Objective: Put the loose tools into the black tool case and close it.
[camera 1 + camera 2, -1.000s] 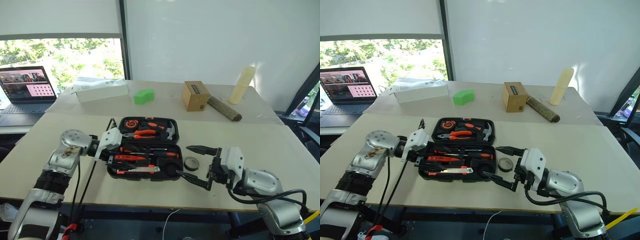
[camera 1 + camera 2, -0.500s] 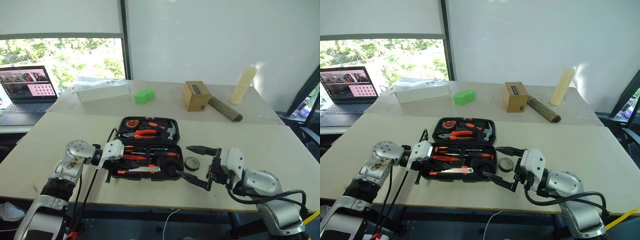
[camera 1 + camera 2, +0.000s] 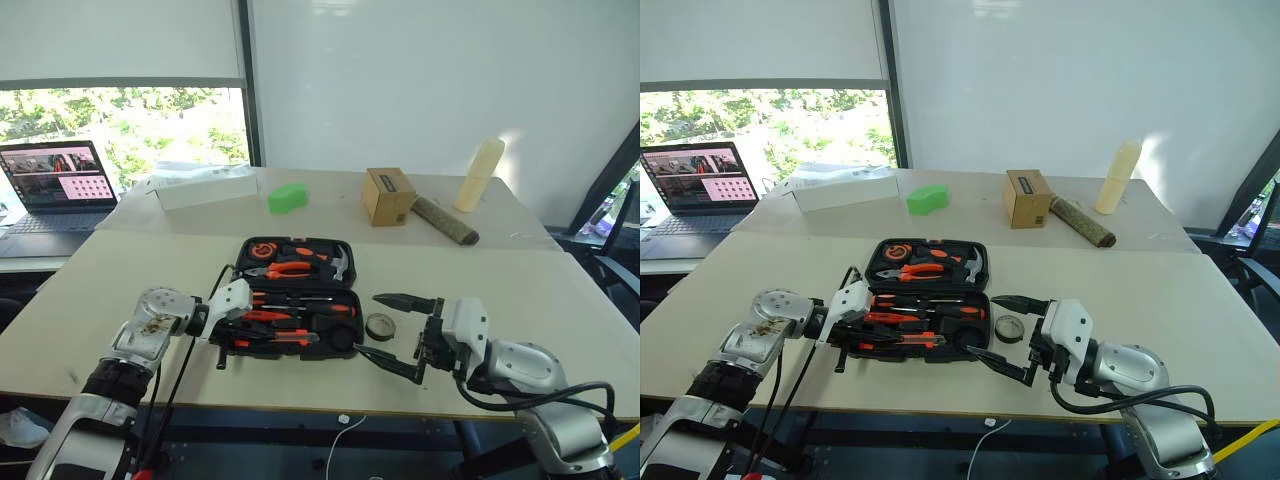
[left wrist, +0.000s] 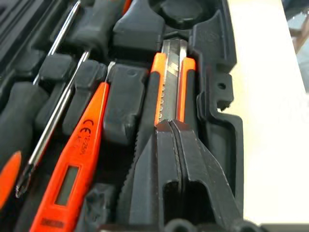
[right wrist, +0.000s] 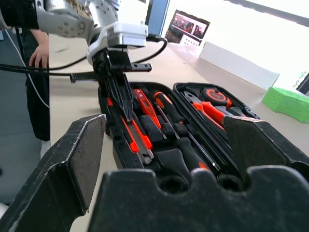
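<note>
Left hand (image 4: pixel 170 126) is closed empty, tips pressing the utility knife (image 4: pixel 169 82) in the black tool case (image 3: pixel 296 300) near the table's front edge; right hand (image 3: pixel 398 331) gapes beside the tape roll (image 3: pixel 381 325), light and rigid, probably best pinched across its rim.

- Before you, two pale tables (image 3: pixel 90 290) stand pushed together against a plain white wall (image 3: pixel 430 80).
- To your left, a window (image 3: pixel 130 125) under a lowered white blind (image 3: pixel 120 40) shows sunlit green trees.
- An open laptop (image 3: pixel 55 190) sits by that window.
- Daylight washes the far tabletop and wall.
</note>
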You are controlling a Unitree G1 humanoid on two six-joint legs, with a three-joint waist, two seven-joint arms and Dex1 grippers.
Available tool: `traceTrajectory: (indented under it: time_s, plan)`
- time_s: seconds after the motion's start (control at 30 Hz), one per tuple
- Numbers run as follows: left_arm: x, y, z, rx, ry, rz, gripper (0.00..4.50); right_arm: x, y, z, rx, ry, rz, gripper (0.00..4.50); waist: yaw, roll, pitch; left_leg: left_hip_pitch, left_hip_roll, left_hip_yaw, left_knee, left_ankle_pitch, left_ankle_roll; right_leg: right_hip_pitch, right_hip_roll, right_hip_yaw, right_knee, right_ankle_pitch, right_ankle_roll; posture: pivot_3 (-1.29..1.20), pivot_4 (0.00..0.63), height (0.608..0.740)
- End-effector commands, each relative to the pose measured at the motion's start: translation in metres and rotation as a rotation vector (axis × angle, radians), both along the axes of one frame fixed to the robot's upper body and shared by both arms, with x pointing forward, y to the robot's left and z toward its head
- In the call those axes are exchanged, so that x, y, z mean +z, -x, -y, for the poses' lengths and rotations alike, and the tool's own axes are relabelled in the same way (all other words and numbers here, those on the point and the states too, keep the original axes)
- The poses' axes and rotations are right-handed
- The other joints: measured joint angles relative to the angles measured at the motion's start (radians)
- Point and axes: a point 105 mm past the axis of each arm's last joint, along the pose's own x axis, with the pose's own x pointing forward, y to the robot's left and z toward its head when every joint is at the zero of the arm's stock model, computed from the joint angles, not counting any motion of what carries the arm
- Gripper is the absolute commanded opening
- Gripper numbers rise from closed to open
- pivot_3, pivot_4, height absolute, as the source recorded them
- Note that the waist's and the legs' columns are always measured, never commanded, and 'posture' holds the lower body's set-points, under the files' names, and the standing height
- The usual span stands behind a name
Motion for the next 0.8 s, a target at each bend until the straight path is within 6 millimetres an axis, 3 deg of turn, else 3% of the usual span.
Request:
traceTrajectory:
  time_s: [0.03, 0.17, 0.27, 0.33, 0.43, 0.6, 0.73, 0.8]
  plan:
    - [-0.042, 0.015, -0.01, 0.055, -0.123, -0.157, 0.05, 0.012, 0.005, 0.001, 0.005, -0.015, 0.039, 4.5, 0.0, 0.005, -0.004, 0.0, 0.0, 0.0, 0.0, 0.0, 0.0, 0.0, 0.0, 0.0, 0.0, 0.0, 0.0, 0.0, 0.15, 0.74]
    - [-0.031, 0.016, -0.001, 0.002, -0.038, -0.096, 0.05, 0.013, 0.005, 0.007, -0.028, -0.02, 0.04, 4.5, 0.0, 0.009, -0.006, 0.0, -0.001, 0.0, 0.0, 0.0, 0.001, 0.0, 0.0, 0.0, 0.0, 0.0, 0.0, 0.0, 0.15, 0.74]
    - [0.012, 0.01, 0.004, -0.031, 0.2, 0.09, 0.05, 0.011, 0.01, 0.031, -0.118, -0.028, 0.01, 4.5, 0.001, 0.009, -0.006, 0.0, -0.001, 0.0, -0.001, -0.001, 0.001, -0.001, -0.001, 0.001, -0.001, 0.0, -0.001, 0.0, 0.15, 0.74]
    - [0.031, 0.007, -0.006, -0.002, 0.265, 0.186, 0.56, 0.001, 0.017, 0.049, -0.173, 0.009, -0.028, 4.5, 0.005, 0.007, -0.005, -0.003, 0.0, 0.0, -0.001, -0.002, 0.002, -0.002, -0.002, 0.0, -0.001, 0.002, -0.005, 0.0, 0.15, 0.74]
    - [0.041, 0.013, -0.027, -0.007, 0.281, 0.272, 1.36, -0.016, 0.029, 0.072, -0.235, 0.08, -0.092, 4.5, 0.004, 0.006, -0.005, -0.01, -0.001, -0.001, 0.0, -0.003, 0.003, -0.007, -0.003, -0.001, -0.002, 0.002, -0.005, 0.0, 0.15, 0.74]
    - [0.036, 0.039, -0.076, -0.005, 0.222, 0.24, 3.4, -0.04, 0.046, 0.108, -0.34, 0.196, -0.15, 4.5, -0.009, 0.007, -0.005, -0.015, -0.003, 0.001, 0.0, -0.003, 0.004, -0.013, -0.003, 0.0, -0.002, 0.002, -0.004, 0.0, 0.15, 0.74]
    - [0.039, 0.043, -0.099, 0.064, 0.232, 0.249, 4.45, -0.044, 0.042, 0.109, -0.315, 0.259, -0.153, 4.5, -0.007, 0.006, -0.004, -0.015, -0.001, 0.001, 0.0, -0.003, 0.004, -0.013, -0.003, 0.0, -0.002, 0.0, -0.001, 0.0, 0.15, 0.74]
    - [0.04, 0.045, -0.106, 0.085, 0.248, 0.245, 4.45, -0.041, 0.027, 0.098, -0.262, 0.32, -0.141, 4.5, -0.01, 0.004, -0.003, -0.014, -0.001, 0.001, 0.001, -0.003, 0.003, -0.013, -0.003, 0.0, -0.002, -0.002, 0.002, 0.0, 0.15, 0.74]
